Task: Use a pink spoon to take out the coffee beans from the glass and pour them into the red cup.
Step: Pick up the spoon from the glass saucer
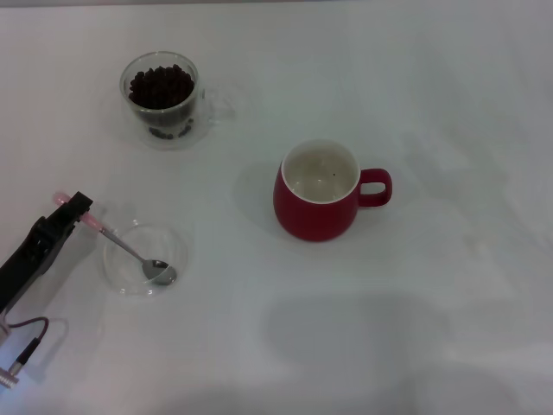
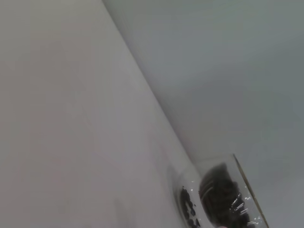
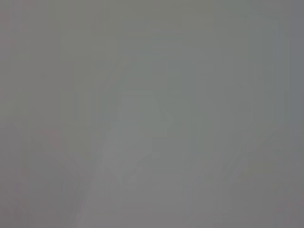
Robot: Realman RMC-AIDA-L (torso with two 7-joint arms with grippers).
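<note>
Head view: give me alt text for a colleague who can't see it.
The left gripper grips the pink spoon by its handle, bowl resting in a shallow clear dish. The glass of coffee beans stands farther back; the red cup sits right.

The glass (image 1: 162, 102) is clear and glossy, its coffee beans (image 1: 161, 86) dark and matt. Right of it, the red cup (image 1: 317, 192) looks glazed ceramic. The pink spoon (image 1: 130, 248) has a shiny metal bowl, resting in a clear dish (image 1: 143, 259). The table (image 1: 432, 104) looks smooth, matt white.

white table (image 1: 449, 104) | on it: glass (image 1: 164, 130), red cup (image 1: 315, 216), clear dish (image 1: 130, 268)
</note>
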